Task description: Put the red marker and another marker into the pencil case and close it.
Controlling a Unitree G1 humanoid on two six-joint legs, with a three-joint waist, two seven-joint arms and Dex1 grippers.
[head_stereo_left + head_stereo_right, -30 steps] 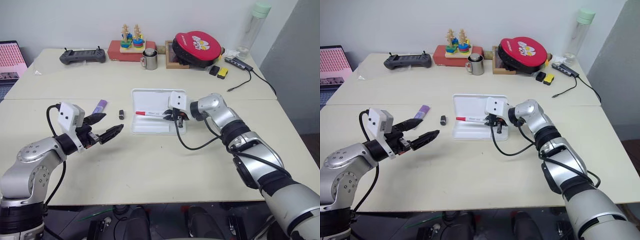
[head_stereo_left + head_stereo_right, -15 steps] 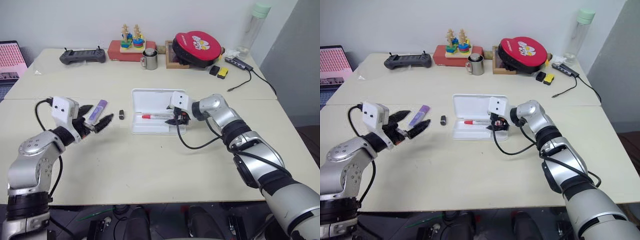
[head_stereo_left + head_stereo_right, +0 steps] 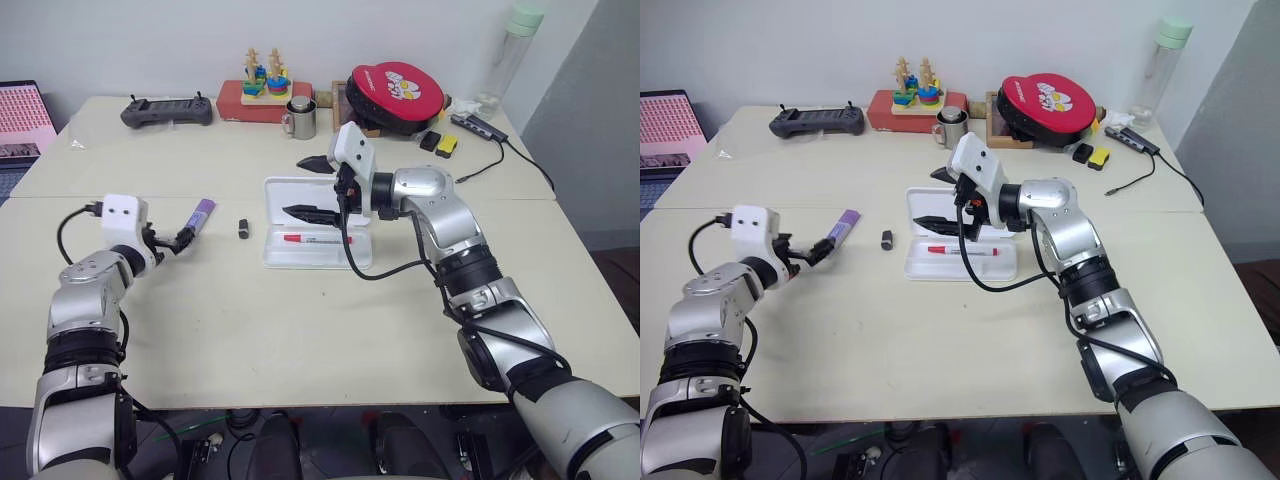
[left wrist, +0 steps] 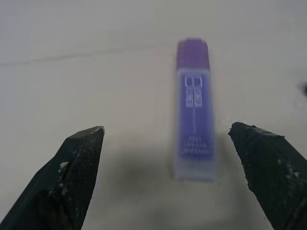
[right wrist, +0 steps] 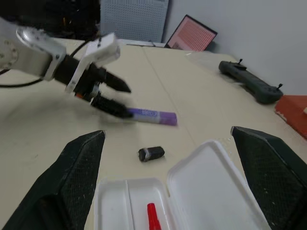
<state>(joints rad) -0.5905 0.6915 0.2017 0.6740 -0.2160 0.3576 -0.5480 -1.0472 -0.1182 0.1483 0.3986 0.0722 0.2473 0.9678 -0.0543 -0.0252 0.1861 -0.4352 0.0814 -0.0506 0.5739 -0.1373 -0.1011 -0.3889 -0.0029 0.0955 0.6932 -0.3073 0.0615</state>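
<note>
White pencil case (image 3: 300,200), red-capped marker (image 3: 317,239) (white barrel), purple marker (image 3: 200,213).

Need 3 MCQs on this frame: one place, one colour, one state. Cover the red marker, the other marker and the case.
1. Where is the red marker?
A. inside the case
B. on the table beside the case
C. in the right tool

2. What colour is the marker in front of the left tool?
A. green
B. purple
C. orange

3. How is the case lid?
A. shut
B. taken off and lying apart
C. open

Key:
1 A: it lies in the open tray, and the right tool hangs above it, open and empty.
2 B: the purple marker lies on the table between the left tool's spread fingers, not gripped.
3 C: the lid stands up behind the tray, with the tray's inside exposed.
</note>
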